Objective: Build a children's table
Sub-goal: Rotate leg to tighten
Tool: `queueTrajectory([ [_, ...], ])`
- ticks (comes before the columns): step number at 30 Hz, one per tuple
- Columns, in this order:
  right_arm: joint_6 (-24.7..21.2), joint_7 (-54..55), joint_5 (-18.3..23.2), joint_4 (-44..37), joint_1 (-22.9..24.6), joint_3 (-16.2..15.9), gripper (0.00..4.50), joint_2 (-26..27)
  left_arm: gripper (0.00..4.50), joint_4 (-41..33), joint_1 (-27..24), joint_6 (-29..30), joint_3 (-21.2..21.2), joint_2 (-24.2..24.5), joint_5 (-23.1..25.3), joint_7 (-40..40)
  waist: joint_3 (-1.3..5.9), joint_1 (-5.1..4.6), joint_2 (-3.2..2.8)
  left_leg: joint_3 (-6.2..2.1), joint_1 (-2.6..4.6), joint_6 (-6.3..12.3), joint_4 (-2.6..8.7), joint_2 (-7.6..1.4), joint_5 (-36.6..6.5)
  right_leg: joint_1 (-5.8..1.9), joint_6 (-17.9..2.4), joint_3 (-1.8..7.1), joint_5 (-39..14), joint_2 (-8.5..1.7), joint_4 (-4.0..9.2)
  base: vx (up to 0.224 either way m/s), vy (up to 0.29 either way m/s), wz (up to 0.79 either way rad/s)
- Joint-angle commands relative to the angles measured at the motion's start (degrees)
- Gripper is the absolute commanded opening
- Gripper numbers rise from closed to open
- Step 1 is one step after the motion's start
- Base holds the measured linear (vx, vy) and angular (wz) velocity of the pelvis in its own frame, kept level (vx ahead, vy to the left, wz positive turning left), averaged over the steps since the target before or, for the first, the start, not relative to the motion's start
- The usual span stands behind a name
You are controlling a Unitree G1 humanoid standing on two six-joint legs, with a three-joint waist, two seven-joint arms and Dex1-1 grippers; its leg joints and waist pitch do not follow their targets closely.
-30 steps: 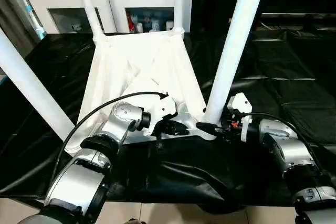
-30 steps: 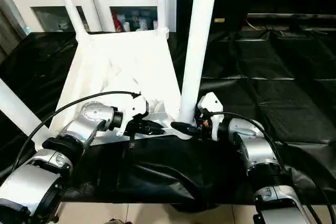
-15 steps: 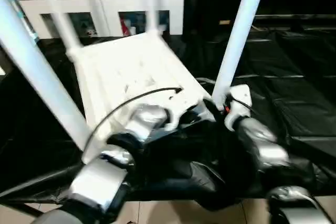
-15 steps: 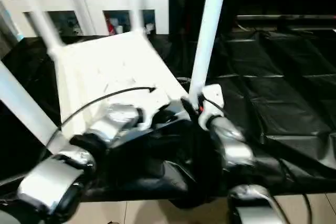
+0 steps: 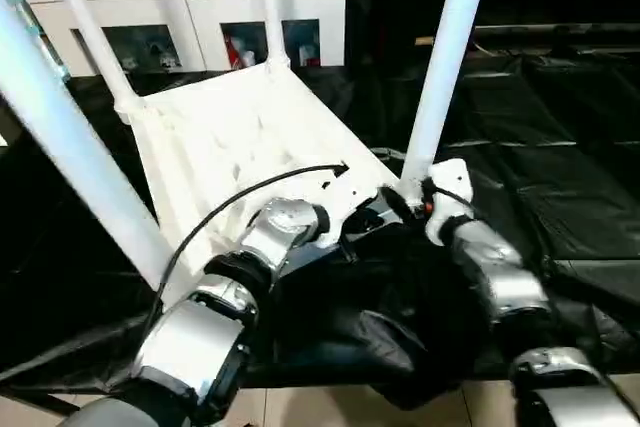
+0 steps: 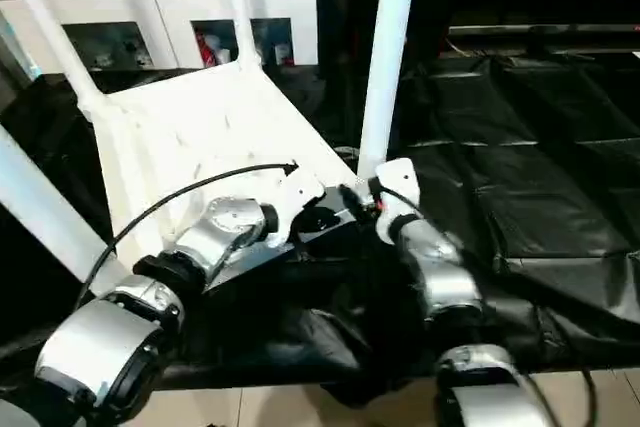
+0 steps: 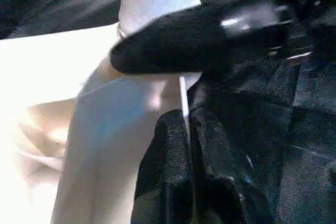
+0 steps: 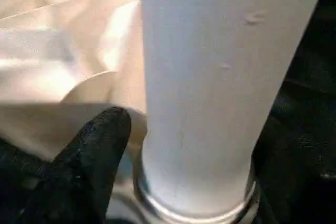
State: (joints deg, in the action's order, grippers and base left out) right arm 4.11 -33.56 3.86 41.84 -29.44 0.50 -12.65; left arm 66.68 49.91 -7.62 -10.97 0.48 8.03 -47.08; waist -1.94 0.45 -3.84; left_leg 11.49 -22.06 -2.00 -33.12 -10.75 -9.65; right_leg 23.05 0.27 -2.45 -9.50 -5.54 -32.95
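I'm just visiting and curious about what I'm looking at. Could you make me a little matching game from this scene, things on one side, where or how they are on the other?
Things:
1. tabletop
2. left gripper
3. cabinet
4. near-right leg

States:
A. fingers pressed together at the tabletop's edge
B. upside down on black sheeting
C. upright in its corner socket
D. behind the work area

Pairs: 1-B, 2-A, 3-D, 4-C

I've swung the children's table (image 5: 230,137) round on the black sheet (image 5: 560,147); its near edge now slants instead of facing me squarely. My right gripper (image 5: 400,199) is still at the base of the near leg (image 5: 440,67).
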Motion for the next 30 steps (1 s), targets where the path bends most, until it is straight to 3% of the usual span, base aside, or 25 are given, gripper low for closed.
queueTrajectory([
  [1,-0.21,-9.19,1.47,-2.60,0.67,-4.16,3.71,-0.34,0.00,-1.65,-1.73,-3.60,-0.60,-0.34,-1.78,-7.45,2.96,0.45,1.95,-0.94,0.50,6.47,3.74,-1.85,-16.87,-2.27,-11.97,1.10,-18.13,-2.75,4.69,0.000,0.000,0.00],
  [4,-1.49,-18.10,3.91,-5.76,1.95,-4.62,3.71,-4.65,0.00,-3.73,-3.48,-4.79,-1.38,2.18,-3.00,-16.50,2.97,1.72,1.94,-0.64,0.68,7.29,3.64,-2.33,-15.02,-2.32,-12.73,1.02,-17.85,-2.64,4.42,0.000,0.000,0.00],
  [10,-1.31,-27.14,4.98,-7.20,2.38,-4.63,3.71,-9.24,0.00,-4.81,-4.69,-5.21,-1.79,6.06,-3.63,-24.54,3.16,2.48,1.67,-0.56,0.92,6.34,3.67,-2.54,-14.13,-2.23,-14.31,1.10,-14.04,-2.55,3.77,0.000,0.000,0.00],
  [16,-2.35,-31.57,5.80,-8.25,2.76,-5.65,3.71,-11.40,0.00,-5.43,-4.84,-4.54,-0.94,7.90,-4.36,-27.34,3.17,2.97,1.75,-0.50,0.96,6.45,3.59,-2.51,-13.69,-2.32,-14.79,1.15,-12.81,-2.65,3.54,0.000,0.000,0.00],
  [30,-5.10,-34.63,7.09,-9.21,3.79,-6.17,2.51,-11.47,0.00,-5.38,-4.85,-4.44,-0.80,7.63,-4.18,-26.53,3.24,3.03,1.91,-0.50,0.90,6.51,3.43,-2.44,-12.35,-2.45,-14.55,1.10,-13.00,-2.65,3.50,0.000,0.000,0.00],
])
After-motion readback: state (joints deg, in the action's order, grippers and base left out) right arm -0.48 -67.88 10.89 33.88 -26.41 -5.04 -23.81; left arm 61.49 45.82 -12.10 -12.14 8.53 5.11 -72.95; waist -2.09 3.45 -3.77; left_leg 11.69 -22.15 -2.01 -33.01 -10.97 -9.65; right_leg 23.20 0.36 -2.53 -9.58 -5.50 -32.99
